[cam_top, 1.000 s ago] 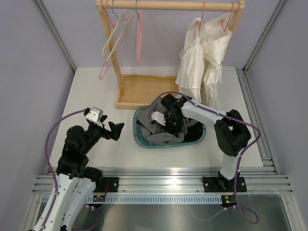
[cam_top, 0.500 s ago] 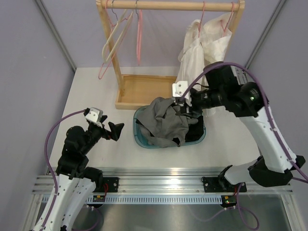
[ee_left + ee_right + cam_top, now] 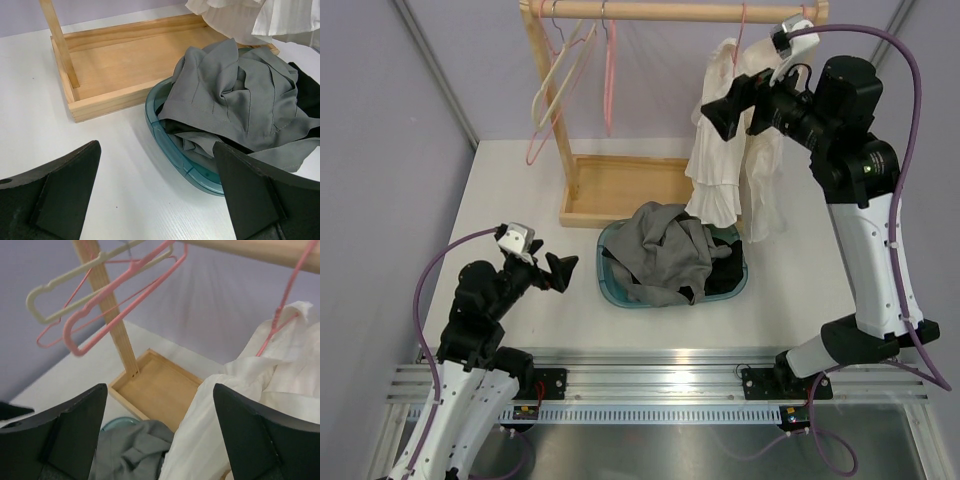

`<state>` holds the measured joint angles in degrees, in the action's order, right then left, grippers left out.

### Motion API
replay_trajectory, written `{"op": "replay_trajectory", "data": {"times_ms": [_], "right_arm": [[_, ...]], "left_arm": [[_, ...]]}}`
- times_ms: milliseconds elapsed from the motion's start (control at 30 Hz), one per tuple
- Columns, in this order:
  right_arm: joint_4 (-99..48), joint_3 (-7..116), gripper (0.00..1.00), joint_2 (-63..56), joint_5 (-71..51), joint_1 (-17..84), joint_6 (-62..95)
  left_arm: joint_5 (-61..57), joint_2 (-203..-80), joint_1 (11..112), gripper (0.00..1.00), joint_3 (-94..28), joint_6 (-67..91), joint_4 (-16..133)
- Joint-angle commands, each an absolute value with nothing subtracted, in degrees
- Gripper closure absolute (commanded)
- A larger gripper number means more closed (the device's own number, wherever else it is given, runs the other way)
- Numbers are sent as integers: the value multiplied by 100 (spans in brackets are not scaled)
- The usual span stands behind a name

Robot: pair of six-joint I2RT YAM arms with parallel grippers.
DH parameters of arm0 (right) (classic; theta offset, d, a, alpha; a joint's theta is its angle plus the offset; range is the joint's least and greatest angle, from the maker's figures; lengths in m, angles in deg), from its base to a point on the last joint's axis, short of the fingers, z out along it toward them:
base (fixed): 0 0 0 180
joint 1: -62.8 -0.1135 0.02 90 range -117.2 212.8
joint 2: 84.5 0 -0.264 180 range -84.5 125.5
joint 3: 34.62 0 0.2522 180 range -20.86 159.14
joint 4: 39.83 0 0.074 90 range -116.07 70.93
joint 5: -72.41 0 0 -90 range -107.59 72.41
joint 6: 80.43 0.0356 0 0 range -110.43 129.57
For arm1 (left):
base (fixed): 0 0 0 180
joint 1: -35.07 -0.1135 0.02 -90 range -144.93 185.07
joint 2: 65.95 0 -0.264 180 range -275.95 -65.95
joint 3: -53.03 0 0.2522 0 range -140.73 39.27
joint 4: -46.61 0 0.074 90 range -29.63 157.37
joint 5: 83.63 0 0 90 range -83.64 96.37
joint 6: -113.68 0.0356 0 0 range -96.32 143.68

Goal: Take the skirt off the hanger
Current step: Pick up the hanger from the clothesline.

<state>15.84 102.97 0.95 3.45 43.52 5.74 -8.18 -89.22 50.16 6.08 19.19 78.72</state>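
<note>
One wrist view shows the skirt (image 3: 235,95) up close; the other, hangers (image 3: 70,272).

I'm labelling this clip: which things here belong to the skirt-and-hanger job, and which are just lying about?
Job: grey skirt, heaped in the teal tub; empty hangers.
Lying about: white garments, wooden rack, black cloth in the tub.
</note>
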Motion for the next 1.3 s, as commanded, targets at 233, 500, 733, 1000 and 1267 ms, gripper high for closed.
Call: {"op": "replay_trajectory", "data": {"times_ms": [233,500,733,1000,1267], "right_arm": [[171,10790,29,866,-2664,4391,2821],[-84,10896,46,1393,-2866,4391,2531],[-471,10808,51,1675,-3235,4391,2232],[-647,10817,59,2018,-3359,4382,2030],[-823,10597,87,1842,-3254,4382,1907]], "left_arm": [[-849,-9048,5010,1,579,2007,7584],[-901,-9039,5010,1,587,2007,7566],[-937,-9021,5010,1,587,2007,7549],[-937,-9021,5010,1,596,2016,7548],[-963,-9021,5010,1,587,2008,7548]]}}
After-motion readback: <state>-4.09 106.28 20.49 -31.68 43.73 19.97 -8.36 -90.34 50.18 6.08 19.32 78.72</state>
